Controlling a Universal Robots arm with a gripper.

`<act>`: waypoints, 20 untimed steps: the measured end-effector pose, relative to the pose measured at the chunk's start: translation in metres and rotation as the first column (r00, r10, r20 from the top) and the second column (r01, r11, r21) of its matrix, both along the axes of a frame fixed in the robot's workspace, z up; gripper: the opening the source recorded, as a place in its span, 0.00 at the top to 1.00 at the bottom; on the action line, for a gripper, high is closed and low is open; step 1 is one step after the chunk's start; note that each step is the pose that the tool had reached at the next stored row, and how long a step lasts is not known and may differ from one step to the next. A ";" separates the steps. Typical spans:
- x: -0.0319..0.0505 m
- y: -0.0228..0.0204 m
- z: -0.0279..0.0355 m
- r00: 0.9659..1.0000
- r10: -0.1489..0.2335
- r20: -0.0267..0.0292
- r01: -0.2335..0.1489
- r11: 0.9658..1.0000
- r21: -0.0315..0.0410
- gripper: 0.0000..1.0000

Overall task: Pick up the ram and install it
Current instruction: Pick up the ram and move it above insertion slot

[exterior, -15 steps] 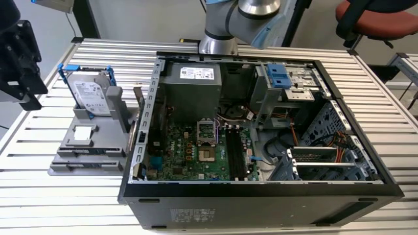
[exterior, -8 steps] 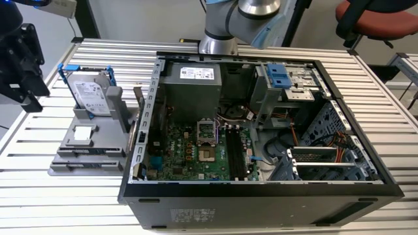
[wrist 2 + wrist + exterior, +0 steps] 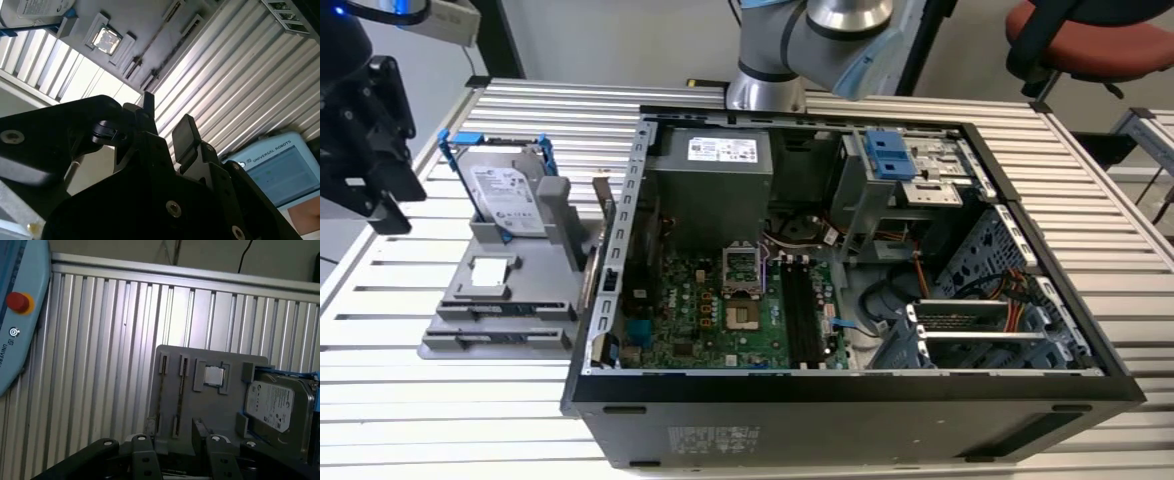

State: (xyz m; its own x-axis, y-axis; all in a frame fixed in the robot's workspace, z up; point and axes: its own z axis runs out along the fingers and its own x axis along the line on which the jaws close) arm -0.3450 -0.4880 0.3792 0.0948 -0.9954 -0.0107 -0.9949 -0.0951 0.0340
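The ram point(image 3: 603, 238) is a thin dark stick standing on edge in the grey holder point(image 3: 520, 300), on the side away from the hard drive. In the first wrist view it shows edge-on as a thin line point(image 3: 160, 395) between two holder slots. My gripper point(image 3: 394, 185) hangs at the exterior view's far left, apart from the holder. In both wrist views its fingers stand open point(image 3: 165, 117) with nothing between them. The motherboard's long black slots point(image 3: 803, 310) lie inside the case.
A silver hard drive in a blue frame point(image 3: 504, 190) and a small square white-topped part point(image 3: 490, 275) sit in the holder. A teach pendant point(image 3: 280, 170) lies on the ribbed aluminium table point(image 3: 400, 410). A red chair point(image 3: 1107, 40) stands at the back right.
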 end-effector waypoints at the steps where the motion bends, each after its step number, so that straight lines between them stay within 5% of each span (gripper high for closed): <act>1: 0.0000 0.0000 -0.0007 1.000 -0.001 0.001 0.001 1.000 0.000 0.00; 7: 0.0000 0.0000 -0.0052 1.000 -0.008 0.012 0.008 1.000 0.000 0.00; 20: 0.0000 0.0000 -0.0150 0.999 -0.032 0.013 0.032 0.999 0.000 0.00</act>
State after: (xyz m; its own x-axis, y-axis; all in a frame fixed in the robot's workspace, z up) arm -0.3450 -0.4880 0.3642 0.0632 -0.9980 -0.0093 -0.9978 -0.0634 0.0211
